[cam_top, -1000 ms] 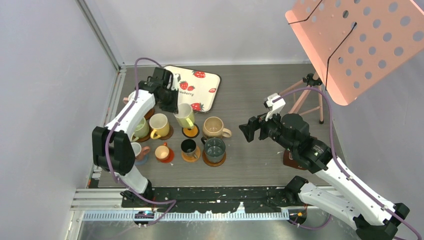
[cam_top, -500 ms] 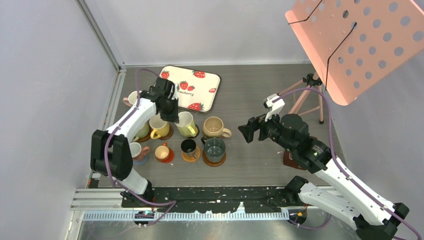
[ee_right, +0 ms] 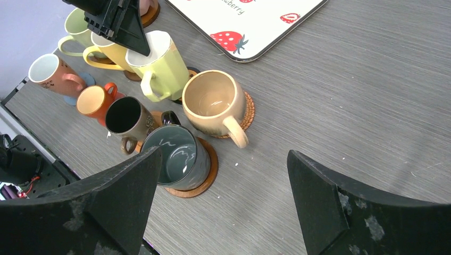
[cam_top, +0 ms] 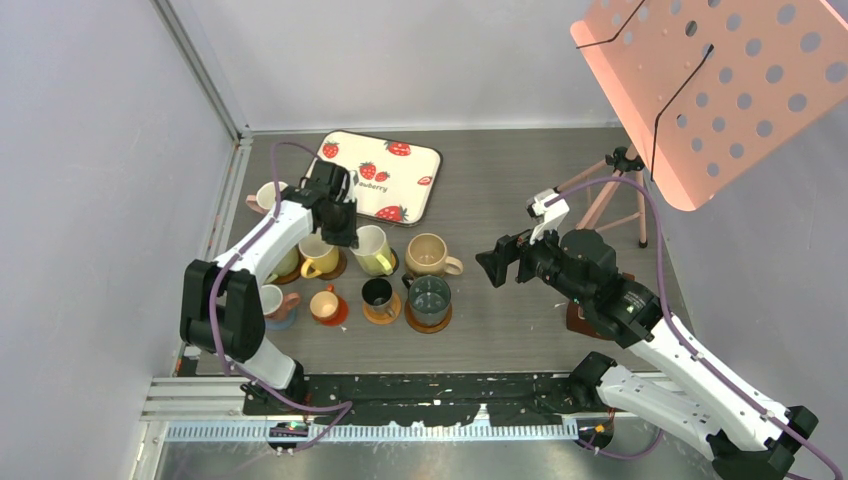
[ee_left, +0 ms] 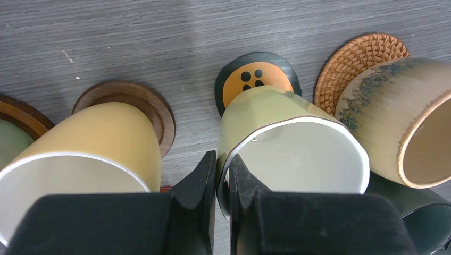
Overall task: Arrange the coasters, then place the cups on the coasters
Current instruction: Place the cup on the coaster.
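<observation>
Pale green ceramic mug [ee_left: 287, 143] was pinched at its rim by the left end effector [ee_left: 222, 162]. The two black fingers were pressed nearly together, one inside the wall and one outside. From that grip the long axis of the mug ran down and away to the round black coaster with the orange dotted mark [ee_left: 255, 79], which lay on the grey wooden table [ee_left: 159, 37] directly under the base of the mug. The base covered the near part of the orange mark, and the far part showed beyond it. The mug seemed to lean a little, and whether its base already touched the coaster could not be told.

Just beside it stood a yellow mug [ee_left: 101, 138] on a brown wooden coaster [ee_left: 133, 95] on one side. On the other side was a tan mug [ee_left: 393, 117] on a woven wicker coaster [ee_left: 356, 58].

The left arm was clearly the nearer one. The right end effector [cam_top: 497, 262] hung well apart with its fingers spread wide, holding nothing. Probably the coming move needed only a short lowering and centring.
</observation>
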### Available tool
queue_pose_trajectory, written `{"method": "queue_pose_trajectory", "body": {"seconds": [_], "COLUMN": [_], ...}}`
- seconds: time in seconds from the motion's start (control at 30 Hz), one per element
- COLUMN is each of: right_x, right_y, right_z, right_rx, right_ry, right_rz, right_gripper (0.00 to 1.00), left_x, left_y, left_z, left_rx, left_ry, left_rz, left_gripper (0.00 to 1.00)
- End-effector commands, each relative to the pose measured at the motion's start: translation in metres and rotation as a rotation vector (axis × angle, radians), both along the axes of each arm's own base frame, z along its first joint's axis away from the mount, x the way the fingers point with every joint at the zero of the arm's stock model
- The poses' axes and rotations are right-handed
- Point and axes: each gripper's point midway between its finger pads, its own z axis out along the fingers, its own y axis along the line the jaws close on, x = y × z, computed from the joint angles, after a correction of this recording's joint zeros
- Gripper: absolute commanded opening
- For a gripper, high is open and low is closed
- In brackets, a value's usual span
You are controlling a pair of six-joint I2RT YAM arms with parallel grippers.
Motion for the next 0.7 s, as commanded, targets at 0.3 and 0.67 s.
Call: {"method": "queue_pose_trajectory", "body": {"seconds": [0.3,0.67], "right_x": [0.0017,0.0024], "right_y": [0.002,0.0007], "right_z": [0.0132,0.0093], "right_rx": [0.039,0.025], "right_ry": [-0.042,-0.044], "right_rz": [0.0,-0.004], "right_gripper": [0.95,0.95], "left_x": [0.0227,0.0233], "left_y": [-0.014,-0.0146], "left_z": [0.033,0.0316], "left_rx": [-0.066,-0.055], "left_ry": [-0.126,-0.124], "left_rz": [0.012,0.014], "left_gripper": [0.0,0.0]}}
